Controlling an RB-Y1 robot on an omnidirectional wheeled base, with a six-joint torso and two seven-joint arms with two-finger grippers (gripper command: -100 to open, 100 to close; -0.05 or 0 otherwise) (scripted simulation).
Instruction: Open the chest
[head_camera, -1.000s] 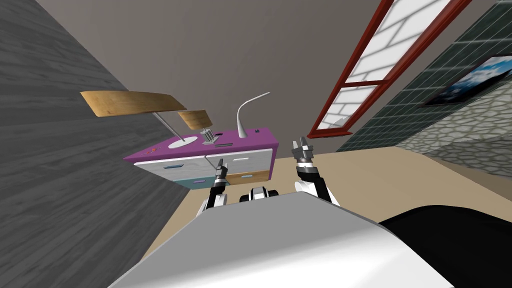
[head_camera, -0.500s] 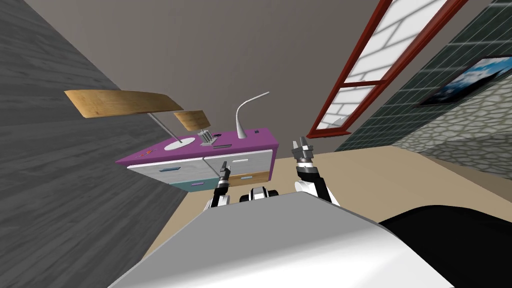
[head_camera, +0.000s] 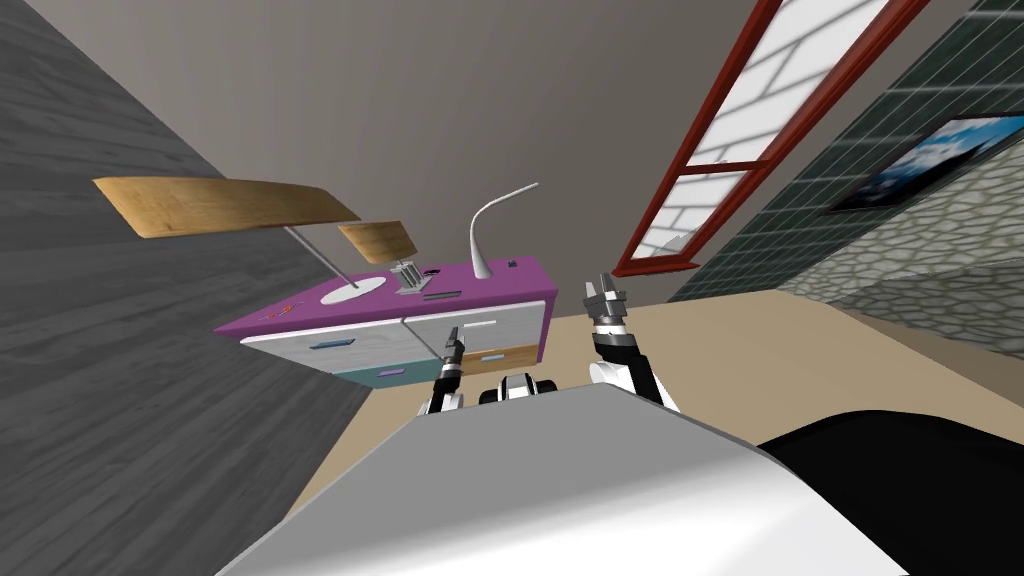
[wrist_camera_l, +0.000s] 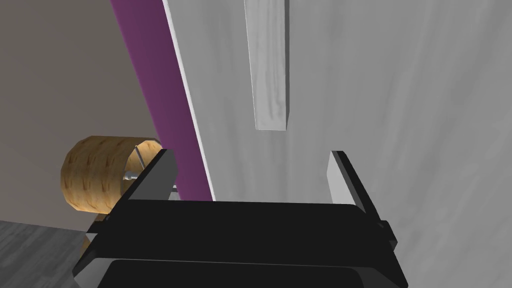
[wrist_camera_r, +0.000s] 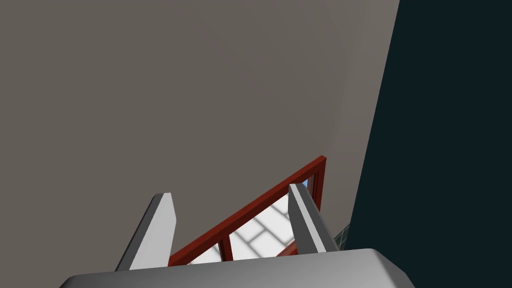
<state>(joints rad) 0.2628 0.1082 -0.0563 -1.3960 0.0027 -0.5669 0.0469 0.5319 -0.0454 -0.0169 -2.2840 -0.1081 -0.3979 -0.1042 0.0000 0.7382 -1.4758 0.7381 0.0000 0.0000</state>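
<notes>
Left gripper (wrist_camera_l: 248, 165), fingers spread wide, faces the pale grey drawer front (wrist_camera_l: 375, 100) of the chest (head_camera: 500, 282), bar handle (wrist_camera_l: 270, 75) just beyond its tips, while the right gripper (head_camera: 603, 296) hangs raised, fingers apart.

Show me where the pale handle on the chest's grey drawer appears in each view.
Head view: handle on the upper right drawer, just past the left tool.
Left wrist view: handle straight ahead of the open left tool.
Right wrist view: the open right tool points elsewhere.
Shared landmark: the chest's purple top.
</notes>
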